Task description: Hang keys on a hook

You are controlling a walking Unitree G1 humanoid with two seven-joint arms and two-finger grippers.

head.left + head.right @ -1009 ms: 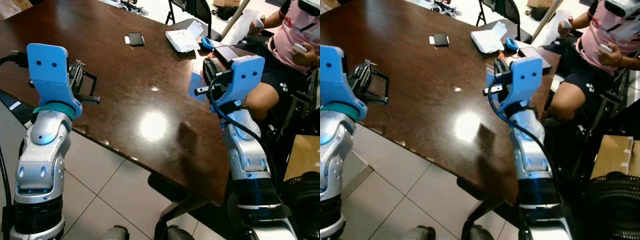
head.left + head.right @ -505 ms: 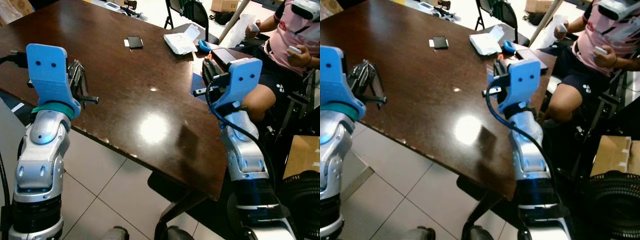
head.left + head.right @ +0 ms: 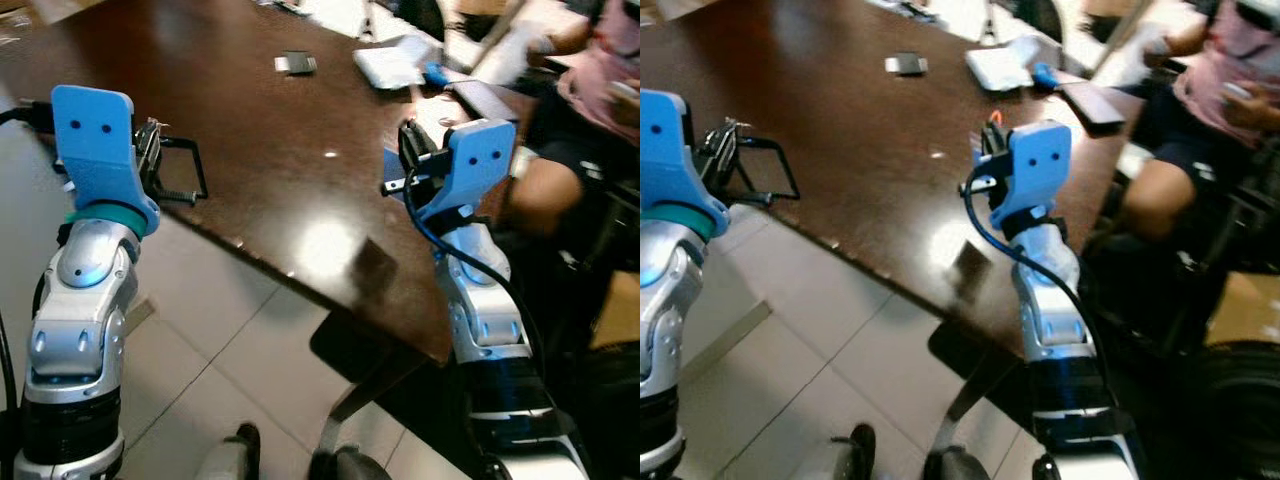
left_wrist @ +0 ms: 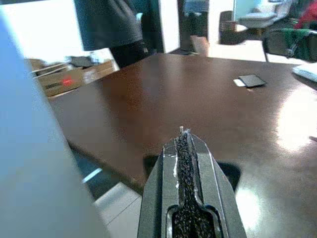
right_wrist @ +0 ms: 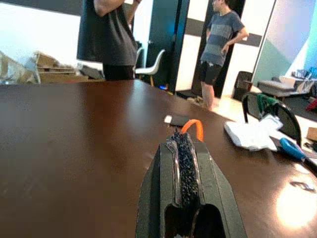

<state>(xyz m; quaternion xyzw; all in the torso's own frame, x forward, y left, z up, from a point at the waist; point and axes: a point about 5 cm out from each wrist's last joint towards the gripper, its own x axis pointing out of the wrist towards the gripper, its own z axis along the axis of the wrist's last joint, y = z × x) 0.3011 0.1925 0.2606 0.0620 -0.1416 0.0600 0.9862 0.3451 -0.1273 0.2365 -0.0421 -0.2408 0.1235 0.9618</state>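
**Right wrist view: orange loop pinched in the right tool**

Right wrist view gives me the right tool (image 5: pixel 184 148) with its two black fingers pressed together, an orange loop (image 5: pixel 193 128) sticking out at their tips. I take this for the keys' strap, but I cannot make out any keys. From the head cameras the right tool (image 3: pixel 990 135) sits raised over the dark brown tabletop (image 3: pixel 260 130), near its right edge. My left tool (image 4: pixel 184 148) is also clenched, fingers flat against each other with nothing between them; it hovers at the tabletop's near left corner. A black phone (image 3: pixel 297 64), white papers (image 3: pixel 390 66) and a seated person (image 3: pixel 1220 95) lie beyond.
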